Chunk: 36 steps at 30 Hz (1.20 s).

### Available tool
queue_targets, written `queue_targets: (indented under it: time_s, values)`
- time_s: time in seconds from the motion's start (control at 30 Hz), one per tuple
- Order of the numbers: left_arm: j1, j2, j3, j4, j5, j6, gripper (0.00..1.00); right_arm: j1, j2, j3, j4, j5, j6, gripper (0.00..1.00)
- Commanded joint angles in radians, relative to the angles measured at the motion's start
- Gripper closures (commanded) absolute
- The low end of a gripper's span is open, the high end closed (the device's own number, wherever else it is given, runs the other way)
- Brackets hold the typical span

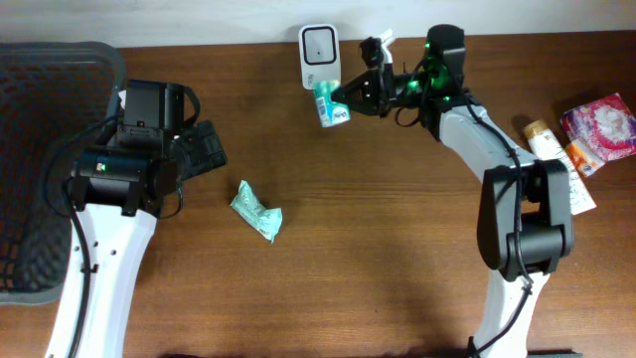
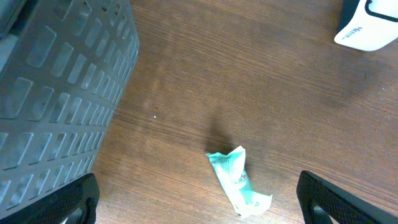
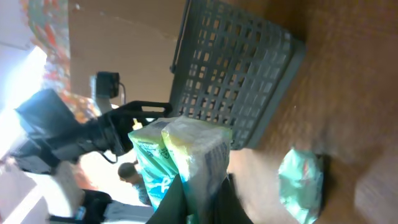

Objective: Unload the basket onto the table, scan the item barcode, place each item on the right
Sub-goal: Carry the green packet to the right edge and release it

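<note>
My right gripper (image 1: pixel 348 95) is shut on a teal and white packet (image 1: pixel 331 105), held up just below the white barcode scanner (image 1: pixel 319 52) at the table's back edge. In the right wrist view the packet (image 3: pixel 186 155) stands pinched between the fingers of the gripper (image 3: pixel 202 200). A second, crumpled teal packet (image 1: pixel 256 210) lies on the table left of centre. My left gripper (image 1: pixel 202 149) hovers open near the basket. In the left wrist view that packet (image 2: pixel 237 180) lies between the wide-spread fingertips (image 2: pixel 69 202), untouched.
A dark mesh basket (image 1: pixel 50 80) fills the left edge. A pink packet (image 1: pixel 599 124) and a cream tube (image 1: pixel 556 149) lie at the far right. The scanner (image 2: pixel 370 28) shows in the left wrist view's top right corner.
</note>
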Motion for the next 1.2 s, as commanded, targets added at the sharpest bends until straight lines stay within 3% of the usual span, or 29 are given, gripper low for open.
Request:
queue_targets:
  time_s: [0.0,0.13,0.17,0.23,0.27,0.3,0.33,0.4,0.5,0.67,0.77,0.9,1.03,1.1,1.17]
  values:
    - [0.002,-0.004,0.004,0.000,-0.007,0.016,0.01,0.081,-0.006,0.003,0.000,0.164,-0.141,0.96]
    - [0.002,-0.004,0.004,0.000,-0.007,0.016,0.01,0.146,-0.006,0.004,-0.159,0.740,-0.311,0.96]
    - [0.002,-0.004,0.004,0.000,-0.007,0.016,0.01,0.142,-0.006,0.022,-0.219,0.852,-0.409,0.96]
    - [0.002,-0.004,0.004,0.000,-0.007,0.016,0.01,0.145,-0.006,0.077,-0.344,1.106,-0.657,0.96]
    - [0.002,-0.004,0.004,0.000,-0.007,0.016,0.01,0.160,-0.006,0.108,-0.386,1.360,-0.875,0.96]
    - [0.002,-0.004,0.004,0.000,-0.007,0.016,0.01,0.179,-0.006,0.130,-0.377,1.560,-1.104,0.96]
    - [0.002,-0.004,0.004,0.000,-0.007,0.016,0.01,0.191,-0.006,0.133,-0.331,1.676,-1.216,0.96]
    - [0.002,-0.004,0.004,0.000,-0.007,0.016,0.01,0.188,0.003,0.133,-0.171,1.719,-1.348,0.96]
    - [0.002,-0.004,0.004,0.000,-0.007,0.016,0.01,0.185,0.054,0.139,0.028,1.614,-1.336,0.96]
    - [0.002,-0.004,0.004,0.000,-0.007,0.016,0.01,0.191,0.268,0.465,-0.161,1.599,-1.299,0.96]
    - [0.002,-0.004,0.004,0.000,-0.007,0.016,0.01,0.196,0.323,0.488,-0.192,1.595,-1.400,0.96]
    - [0.002,-0.004,0.004,0.000,-0.007,0.016,0.01,0.198,0.326,0.488,-0.210,1.562,-1.368,0.96]
    - [0.002,-0.004,0.004,0.000,-0.007,0.016,0.01,0.141,0.247,0.532,-0.244,1.918,-1.074,0.96]
    - [0.002,-0.004,0.004,0.000,-0.007,0.016,0.01,0.065,0.156,0.536,-0.384,2.152,-1.016,0.96]
    - [0.002,-0.004,0.004,0.000,-0.007,0.016,0.01,-0.040,0.088,0.536,-0.603,2.249,-0.934,0.96]
